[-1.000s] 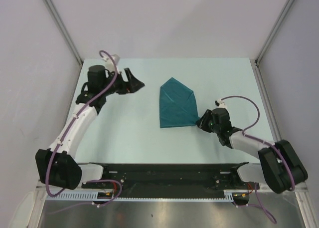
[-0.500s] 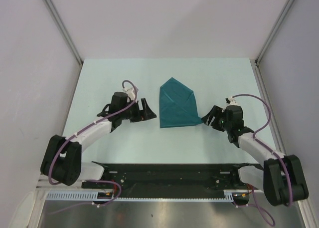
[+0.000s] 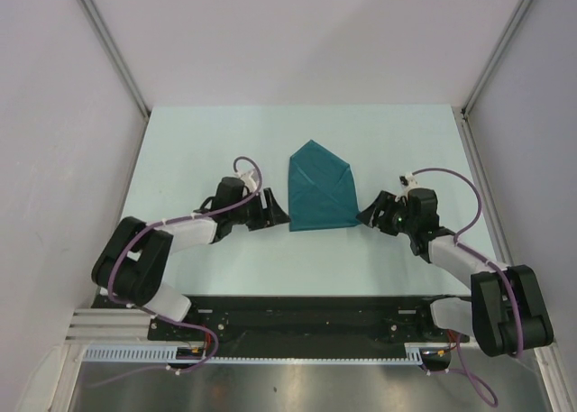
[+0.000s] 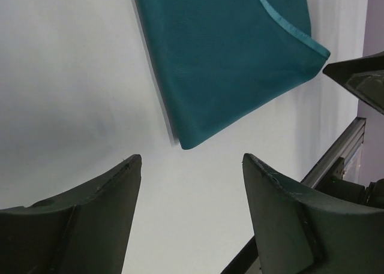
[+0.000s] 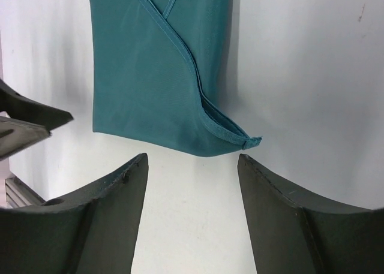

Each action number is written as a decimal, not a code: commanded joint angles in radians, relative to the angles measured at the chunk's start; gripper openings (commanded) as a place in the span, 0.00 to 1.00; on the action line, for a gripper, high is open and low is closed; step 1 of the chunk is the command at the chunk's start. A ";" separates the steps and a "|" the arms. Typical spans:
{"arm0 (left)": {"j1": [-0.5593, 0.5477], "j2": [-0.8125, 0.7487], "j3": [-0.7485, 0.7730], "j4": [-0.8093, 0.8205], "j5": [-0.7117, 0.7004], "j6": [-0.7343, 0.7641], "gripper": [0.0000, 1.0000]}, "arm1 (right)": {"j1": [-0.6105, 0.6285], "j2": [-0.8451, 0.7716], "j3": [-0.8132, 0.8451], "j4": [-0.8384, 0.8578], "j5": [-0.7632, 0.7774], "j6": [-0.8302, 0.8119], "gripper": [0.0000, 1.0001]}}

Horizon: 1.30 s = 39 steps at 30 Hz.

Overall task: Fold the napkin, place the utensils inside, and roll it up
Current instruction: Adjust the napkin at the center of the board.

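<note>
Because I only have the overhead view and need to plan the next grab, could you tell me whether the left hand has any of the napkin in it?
Observer: No. In its wrist view the left hand is open, and the napkin has its corner just ahead of the fingertips, with no cloth between them.
Operator: Thank you; is the right hand the same?
Observer: Yes, the right hand is open too, with the napkin's corner just past its fingertips.
Operator: How does the fold look there?
Observer: A stitched hem runs diagonally down to that corner, where the layers gape slightly.
</note>
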<state>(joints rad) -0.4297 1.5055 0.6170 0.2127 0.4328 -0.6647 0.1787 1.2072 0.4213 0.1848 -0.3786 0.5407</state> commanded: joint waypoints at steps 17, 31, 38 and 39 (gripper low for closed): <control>-0.063 0.203 0.029 0.174 0.003 -0.067 0.60 | -0.016 0.009 -0.032 0.090 -0.016 0.018 0.61; -0.064 0.232 0.007 0.212 -0.032 -0.087 0.26 | -0.018 0.040 -0.033 0.090 -0.019 0.010 0.64; -0.058 0.231 -0.016 0.212 -0.061 -0.092 0.14 | -0.019 0.041 -0.032 0.081 -0.010 -0.002 0.65; -0.055 0.226 -0.020 0.220 -0.065 -0.093 0.13 | -0.021 0.048 -0.032 0.081 -0.008 -0.005 0.65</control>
<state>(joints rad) -0.4866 1.7302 0.6224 0.4244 0.4030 -0.7547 0.1658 1.2411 0.3882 0.2428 -0.3859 0.5491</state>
